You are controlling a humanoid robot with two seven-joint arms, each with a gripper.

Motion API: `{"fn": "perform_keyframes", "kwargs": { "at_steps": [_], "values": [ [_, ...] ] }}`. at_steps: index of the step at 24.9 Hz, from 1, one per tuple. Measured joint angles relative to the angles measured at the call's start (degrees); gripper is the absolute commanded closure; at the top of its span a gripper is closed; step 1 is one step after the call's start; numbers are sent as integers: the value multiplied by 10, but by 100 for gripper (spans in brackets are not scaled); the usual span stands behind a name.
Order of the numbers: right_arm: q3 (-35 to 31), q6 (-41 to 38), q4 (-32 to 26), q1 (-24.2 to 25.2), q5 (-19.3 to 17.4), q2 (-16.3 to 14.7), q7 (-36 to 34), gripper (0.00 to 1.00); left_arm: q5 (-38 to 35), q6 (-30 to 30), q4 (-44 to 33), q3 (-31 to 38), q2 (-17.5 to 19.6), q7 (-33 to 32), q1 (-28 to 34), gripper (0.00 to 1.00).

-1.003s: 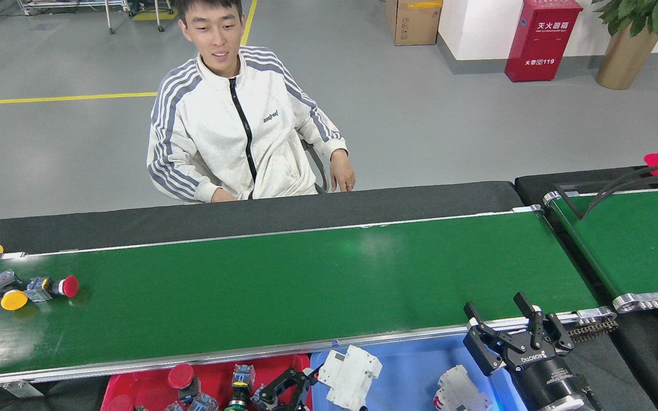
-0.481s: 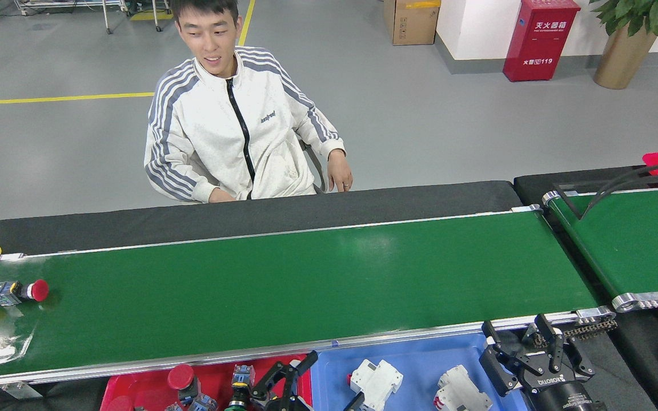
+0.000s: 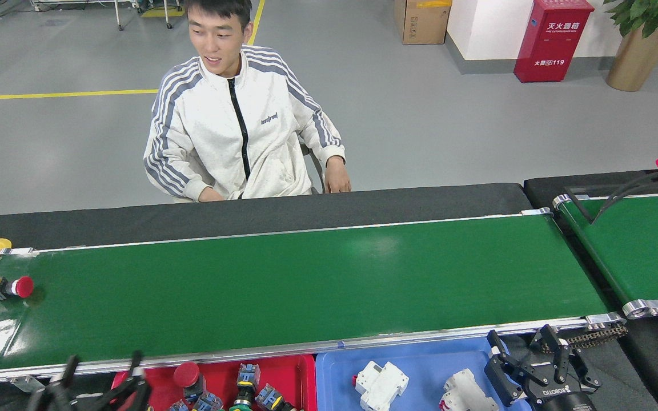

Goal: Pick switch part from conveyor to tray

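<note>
Switch part (image 3: 8,287) drifted to conveyor (image 3: 283,285) far-left end; left gripper (image 3: 100,379) swung over, jaws wide, empty; right gripper (image 3: 529,365) jaws wide, idle.

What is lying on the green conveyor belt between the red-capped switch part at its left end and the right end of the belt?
Nothing: in the head view, the glossy dark green conveyor belt is bare from the red-capped switch part to its right end.

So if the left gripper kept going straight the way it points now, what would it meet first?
Probably the silver near side rail of the long glossy dark green conveyor belt; the open left gripper points up and away toward it. Depth is unclear, so it might pass above.
</note>
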Motion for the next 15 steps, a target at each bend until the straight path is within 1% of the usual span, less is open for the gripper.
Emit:
{"fn": "perform_keyframes", "kwargs": {
  "at_steps": [3, 6, 9, 15],
  "values": [
    [0, 0, 0, 0, 0, 0, 0, 0, 19, 0, 9, 4, 14, 0, 18, 0],
    [0, 0, -1, 1, 0, 0, 0, 1, 38, -25, 7, 1, 16, 2, 27, 0],
    [-4, 0, -1, 2, 0, 0, 0, 0, 41, -41, 3, -5, 17, 2, 30, 0],
    [-10, 0, -1, 2, 0, -1, 0, 0, 69, -55, 10, -17, 50, 0, 30, 0]
  ]
}}
